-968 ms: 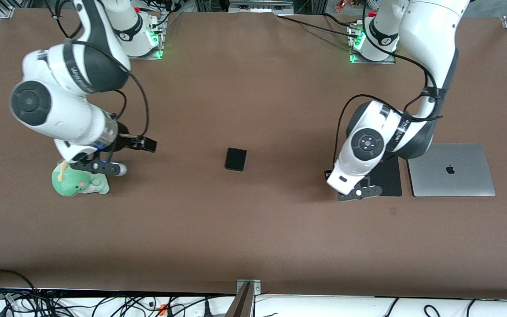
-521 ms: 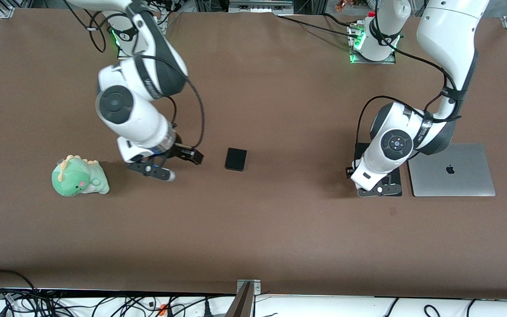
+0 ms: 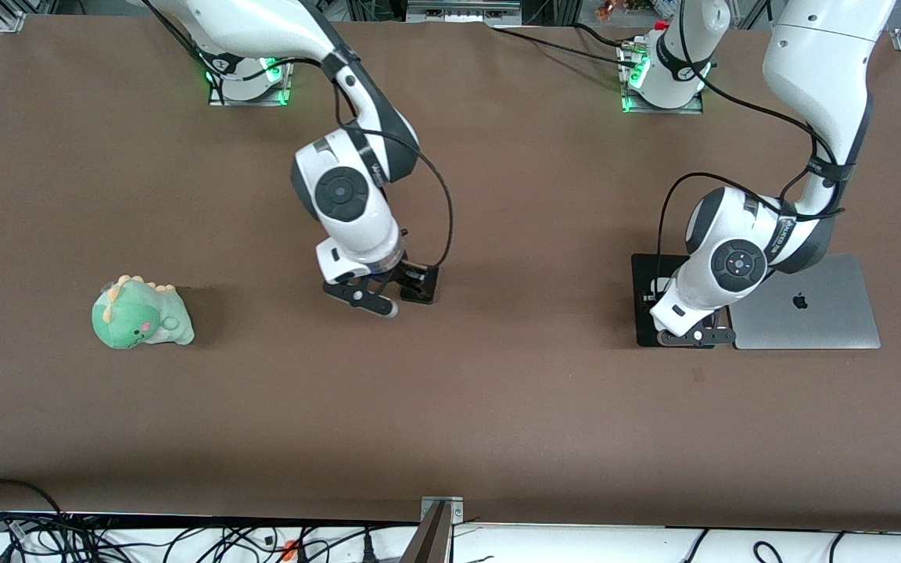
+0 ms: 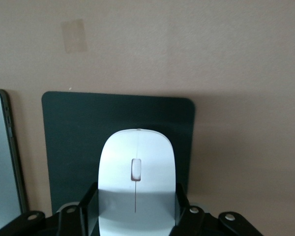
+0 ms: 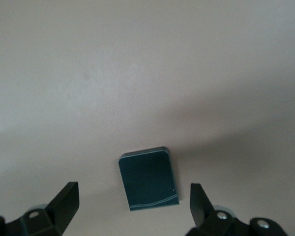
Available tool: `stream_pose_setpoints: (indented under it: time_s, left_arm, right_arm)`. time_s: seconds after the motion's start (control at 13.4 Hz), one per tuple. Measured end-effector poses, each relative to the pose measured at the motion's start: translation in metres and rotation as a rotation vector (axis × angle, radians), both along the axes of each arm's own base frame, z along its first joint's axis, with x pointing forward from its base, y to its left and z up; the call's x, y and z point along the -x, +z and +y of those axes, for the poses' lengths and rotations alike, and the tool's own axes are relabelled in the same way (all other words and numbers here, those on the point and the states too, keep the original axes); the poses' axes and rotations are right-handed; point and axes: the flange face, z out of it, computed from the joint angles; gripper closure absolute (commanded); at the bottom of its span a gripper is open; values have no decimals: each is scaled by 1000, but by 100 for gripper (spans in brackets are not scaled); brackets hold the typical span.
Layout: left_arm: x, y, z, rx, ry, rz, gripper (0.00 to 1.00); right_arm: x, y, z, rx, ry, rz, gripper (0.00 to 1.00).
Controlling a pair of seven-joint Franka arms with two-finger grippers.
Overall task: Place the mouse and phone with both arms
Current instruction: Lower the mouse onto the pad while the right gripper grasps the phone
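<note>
The white mouse sits between the fingers of my left gripper, which is shut on it. It is held just over the black mouse pad. In the front view the left gripper hangs over the pad and the mouse is hidden under the hand. The black phone lies flat on the brown table. My right gripper is open, above it, with one finger on either side and apart from it. In the front view the right gripper covers part of the phone.
A closed silver laptop lies beside the mouse pad toward the left arm's end of the table; its edge shows in the left wrist view. A green plush dinosaur sits toward the right arm's end.
My right arm has swung from beside the plush dinosaur to over the phone. My left arm has carried the mouse toward the laptop, onto the area over the mouse pad.
</note>
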Motion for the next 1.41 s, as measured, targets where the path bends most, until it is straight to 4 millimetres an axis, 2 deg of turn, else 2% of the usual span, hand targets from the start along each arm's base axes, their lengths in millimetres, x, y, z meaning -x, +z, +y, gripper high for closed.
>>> stream_pose_setpoints:
  time_s: [0.22, 0.6, 1.04, 1.27, 1.34, 1.41]
  left_arm:
    - [4, -7, 6, 1, 7, 8, 61]
    - [4, -14, 25, 8, 12, 11, 61]
    - [9, -32, 31, 7, -10, 42, 61]
    - [11, -35, 32, -20, -47, 39, 61]
    - [11, -37, 31, -17, -49, 35, 61]
    - [12, -40, 31, -13, -51, 29, 60]
  right_arm:
    - [22, -40, 19, 66, 82, -16, 0]
    - [44, -82, 17, 69, 146, -66, 0]
    - [51, -105, 20, 100, 201, -91, 0]
    - [52, -111, 21, 101, 212, -98, 0]
    - [52, -113, 21, 101, 212, -99, 6]
    - [52, -114, 21, 100, 213, -100, 24]
